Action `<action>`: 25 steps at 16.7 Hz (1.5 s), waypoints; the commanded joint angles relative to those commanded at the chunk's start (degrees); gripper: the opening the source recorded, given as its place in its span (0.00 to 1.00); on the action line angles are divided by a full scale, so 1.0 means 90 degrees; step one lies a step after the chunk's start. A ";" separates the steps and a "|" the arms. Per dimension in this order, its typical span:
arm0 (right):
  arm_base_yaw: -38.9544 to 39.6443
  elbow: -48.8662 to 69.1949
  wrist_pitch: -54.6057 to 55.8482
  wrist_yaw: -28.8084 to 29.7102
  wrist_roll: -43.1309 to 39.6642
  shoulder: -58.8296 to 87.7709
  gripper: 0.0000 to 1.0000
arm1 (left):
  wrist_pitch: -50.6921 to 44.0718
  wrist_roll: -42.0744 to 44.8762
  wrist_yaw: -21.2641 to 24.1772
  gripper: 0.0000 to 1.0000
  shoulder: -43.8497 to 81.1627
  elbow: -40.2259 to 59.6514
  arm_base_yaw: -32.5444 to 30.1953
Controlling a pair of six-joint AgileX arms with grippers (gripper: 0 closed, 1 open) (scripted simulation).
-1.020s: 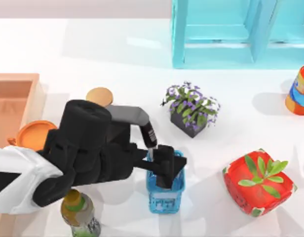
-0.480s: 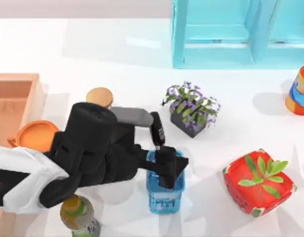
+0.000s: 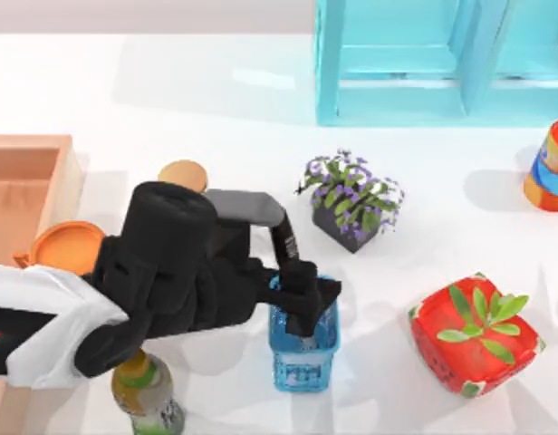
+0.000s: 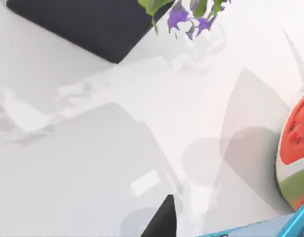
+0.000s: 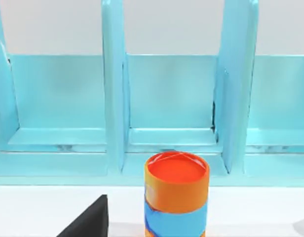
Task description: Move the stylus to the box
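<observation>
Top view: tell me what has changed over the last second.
The left claw, over the blue mesh basket, has shifted slightly, and the left arm's bulk has edged toward the top view's right. The stylus still leans beside the claw. Whether the claw holds it cannot be told. The box, the flower pot and the red cube stayed put.

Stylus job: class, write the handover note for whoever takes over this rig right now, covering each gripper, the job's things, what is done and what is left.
Left gripper: above the blue basket, mid-table, meeting the stylus's lower end; grip not confirmable.
Right gripper: parked, facing the turquoise shelf.
Stylus: tilted, rising from the left gripper.
Box: top view's left table edge, stylus not in it.
Done: left gripper reached the stylus.
Left: carry it left and release it in the box.
</observation>
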 joint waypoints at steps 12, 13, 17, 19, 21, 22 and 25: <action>0.0000 0.0000 0.0000 0.0000 0.0000 0.0000 1.00 | 0.0039 0.0031 -0.0004 0.00 -0.0097 0.0212 0.0052; 0.0000 0.0000 0.0000 0.0000 0.0000 0.0000 1.00 | -0.0033 0.0070 0.0036 0.00 -0.0108 0.0236 0.0080; 0.0000 0.0000 0.0000 0.0000 0.0000 0.0000 1.00 | -0.0991 0.0551 0.0547 0.00 -0.0336 0.0609 0.0504; 0.0000 0.0000 0.0000 0.0000 0.0000 0.0000 1.00 | -0.1848 0.0942 0.0925 0.00 -0.0664 0.0925 0.0905; 0.0000 0.0000 0.0000 0.0000 0.0000 0.0000 1.00 | -0.2941 0.1384 0.1340 0.00 -0.1128 0.1295 0.1427; 0.0000 0.0000 0.0000 0.0000 0.0000 0.0000 1.00 | -0.3554 0.1606 0.1555 0.00 -0.1390 0.1493 0.1720; 0.0000 0.0000 0.0000 0.0000 0.0000 0.0000 1.00 | -0.5124 0.2191 0.2165 0.00 -0.2178 0.2029 0.2611</action>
